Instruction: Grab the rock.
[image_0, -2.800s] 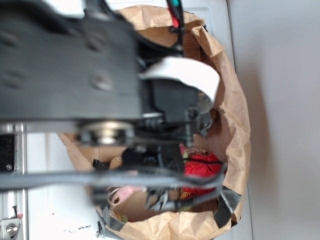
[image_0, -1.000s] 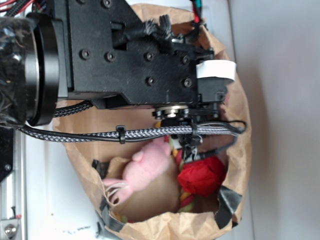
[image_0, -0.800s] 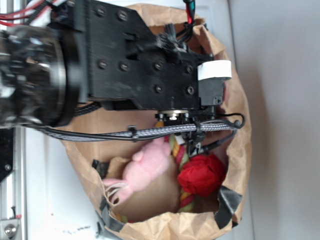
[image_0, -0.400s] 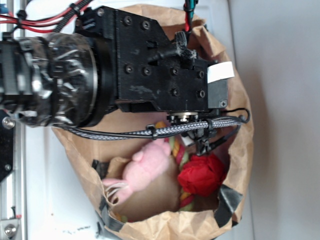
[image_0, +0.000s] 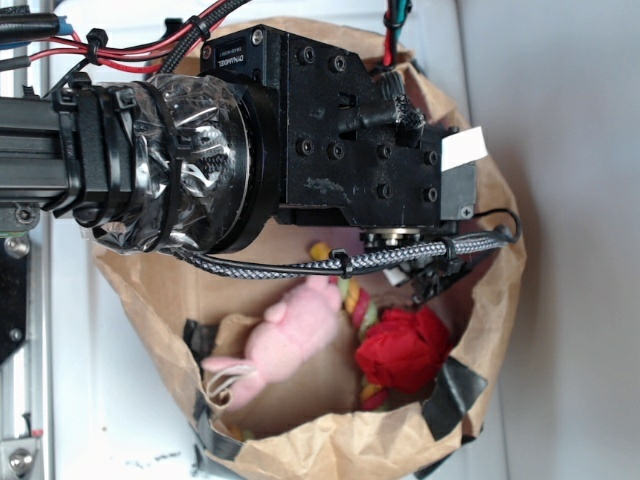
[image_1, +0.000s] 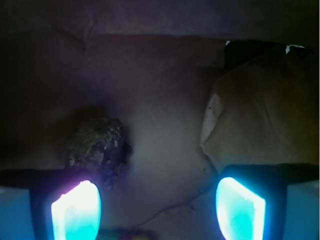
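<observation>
The rock (image_1: 97, 147) is a dark, rough, jagged lump lying on the dim paper floor of the bag in the wrist view. It sits just beyond my left fingertip (image_1: 76, 210), off to the left of the gap. My gripper (image_1: 157, 212) is open, its two glowing cyan pads wide apart with only bare paper between them. In the exterior view the black wrist and motor block (image_0: 330, 130) reach into the brown paper bag (image_0: 300, 440) and hide the rock and the fingers.
A pink plush animal (image_0: 285, 335) and a red cloth ball (image_0: 402, 347) lie in the bag's lower part. A crumpled fold of bag wall (image_1: 260, 115) rises on the right in the wrist view. A braided cable (image_0: 340, 265) crosses the bag.
The arm has slid rightward and deeper into the bag, bringing the taped wrist section into view. The plush animal and red ball have stayed put.
</observation>
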